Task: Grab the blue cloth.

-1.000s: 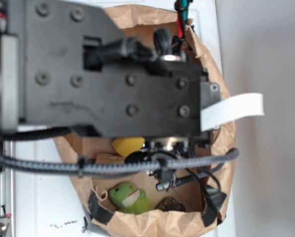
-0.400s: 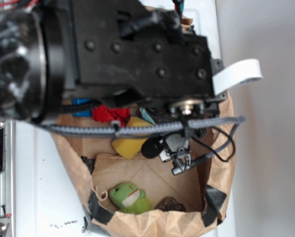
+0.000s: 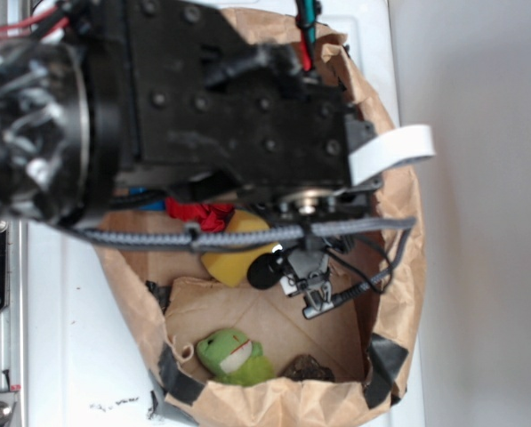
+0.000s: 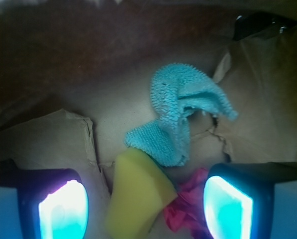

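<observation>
My claw is wide open and holds nothing. In my wrist view I see its two fingers low at the sides, glowing pale blue. Between them, closest to me, sits the yellow sponge. Just beside it is the red cloth, tucked by my right finger.

A little farther on is the blue cloth. It lies crumpled on the brown paper floor of the bag, near the middle, and its near end touches the sponge. I think it is light, soft and floppy, so it will bend and hang when I lift it. The thick bunched part in its middle looks best to pinch.

The sponge and the red cloth are in my way. I might catch them too.

In the other view, a green frog toy sits near the bag's rim, well apart from the cloth.
</observation>
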Motion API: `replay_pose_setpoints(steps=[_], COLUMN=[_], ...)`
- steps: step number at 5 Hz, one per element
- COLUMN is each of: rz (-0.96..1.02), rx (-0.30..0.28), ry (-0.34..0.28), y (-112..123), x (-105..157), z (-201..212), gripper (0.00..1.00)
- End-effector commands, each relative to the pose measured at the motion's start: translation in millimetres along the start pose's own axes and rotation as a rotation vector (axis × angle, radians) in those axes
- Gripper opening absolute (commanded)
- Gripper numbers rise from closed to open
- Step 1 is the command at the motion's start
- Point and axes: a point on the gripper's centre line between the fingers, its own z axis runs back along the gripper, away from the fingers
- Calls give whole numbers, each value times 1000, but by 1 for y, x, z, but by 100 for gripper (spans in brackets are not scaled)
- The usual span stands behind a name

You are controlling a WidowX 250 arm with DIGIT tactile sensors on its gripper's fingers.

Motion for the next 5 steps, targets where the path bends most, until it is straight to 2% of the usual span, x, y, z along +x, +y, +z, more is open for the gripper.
replay_pose_setpoints(steps=[1,3,5], rz=[129,210,163], rx=[-5,41,102], ry=[-36,-79,-98], y=[6,3,9], x=[26,44,37], z=[-2,-20,-32], gripper=[100,100,100])
